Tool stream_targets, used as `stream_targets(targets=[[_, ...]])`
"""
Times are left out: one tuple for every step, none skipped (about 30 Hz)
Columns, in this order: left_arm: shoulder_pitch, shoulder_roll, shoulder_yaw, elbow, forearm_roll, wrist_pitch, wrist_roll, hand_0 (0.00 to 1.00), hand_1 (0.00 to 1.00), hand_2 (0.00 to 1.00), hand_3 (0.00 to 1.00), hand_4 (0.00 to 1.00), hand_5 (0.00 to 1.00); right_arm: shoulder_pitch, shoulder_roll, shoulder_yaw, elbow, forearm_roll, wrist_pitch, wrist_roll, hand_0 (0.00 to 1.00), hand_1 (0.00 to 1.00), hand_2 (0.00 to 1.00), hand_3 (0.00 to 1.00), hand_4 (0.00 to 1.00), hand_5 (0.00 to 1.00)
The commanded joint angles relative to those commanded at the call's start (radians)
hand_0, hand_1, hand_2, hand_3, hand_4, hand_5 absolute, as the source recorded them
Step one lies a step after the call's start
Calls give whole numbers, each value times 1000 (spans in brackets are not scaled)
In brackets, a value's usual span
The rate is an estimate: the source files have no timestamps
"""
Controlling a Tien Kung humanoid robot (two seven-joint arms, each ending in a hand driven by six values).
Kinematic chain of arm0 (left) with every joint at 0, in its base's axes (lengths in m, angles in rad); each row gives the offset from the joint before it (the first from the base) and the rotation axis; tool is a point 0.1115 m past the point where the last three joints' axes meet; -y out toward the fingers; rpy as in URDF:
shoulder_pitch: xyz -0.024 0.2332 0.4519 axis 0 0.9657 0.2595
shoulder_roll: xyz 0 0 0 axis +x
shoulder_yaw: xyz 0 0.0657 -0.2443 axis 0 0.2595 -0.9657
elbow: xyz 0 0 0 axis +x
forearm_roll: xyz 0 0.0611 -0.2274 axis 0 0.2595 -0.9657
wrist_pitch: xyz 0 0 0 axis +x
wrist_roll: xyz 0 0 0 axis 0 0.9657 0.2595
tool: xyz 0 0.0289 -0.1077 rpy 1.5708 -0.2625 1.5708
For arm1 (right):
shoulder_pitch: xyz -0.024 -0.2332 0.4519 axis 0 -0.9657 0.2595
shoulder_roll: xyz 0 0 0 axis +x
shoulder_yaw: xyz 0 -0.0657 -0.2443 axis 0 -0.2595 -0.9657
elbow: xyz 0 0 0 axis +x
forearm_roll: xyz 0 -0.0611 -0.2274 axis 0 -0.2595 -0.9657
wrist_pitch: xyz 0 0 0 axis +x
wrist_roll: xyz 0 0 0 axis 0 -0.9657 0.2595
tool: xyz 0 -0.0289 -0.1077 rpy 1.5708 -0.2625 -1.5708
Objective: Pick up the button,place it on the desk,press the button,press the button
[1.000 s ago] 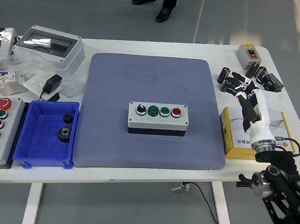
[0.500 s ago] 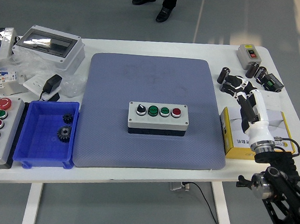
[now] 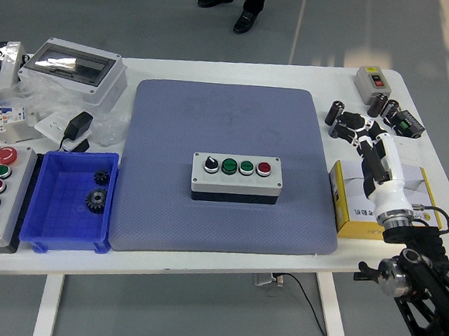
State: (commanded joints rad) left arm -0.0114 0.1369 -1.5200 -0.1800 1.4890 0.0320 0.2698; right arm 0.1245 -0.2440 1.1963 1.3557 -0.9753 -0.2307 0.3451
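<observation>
Hovering over the worktop's (image 3: 202, 256) right side, the right hand (image 3: 357, 130) hung with fingers loosely spread, holding nothing. Well off to its left, the button box (image 3: 236, 178) lay on the blue mat (image 3: 228, 122), long axis left-to-right, apparently already placed.

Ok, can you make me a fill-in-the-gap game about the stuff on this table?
1. The button box on the blue mat has ____ controls in a row on top.
2. The button at the right end of that row is coloured ____.
3. The two dark gears lie inside the ____ bin.
4. The right hand is over the table, to the ____ of the mat.

Missing words: four; red; blue; right
</observation>
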Motion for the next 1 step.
stream_targets(targets=[[-1, 1, -1, 0, 3, -1, 0, 615, 580, 551, 600, 552, 253, 0, 0, 1, 0, 1, 0, 0, 732, 668, 699, 639, 783, 680]])
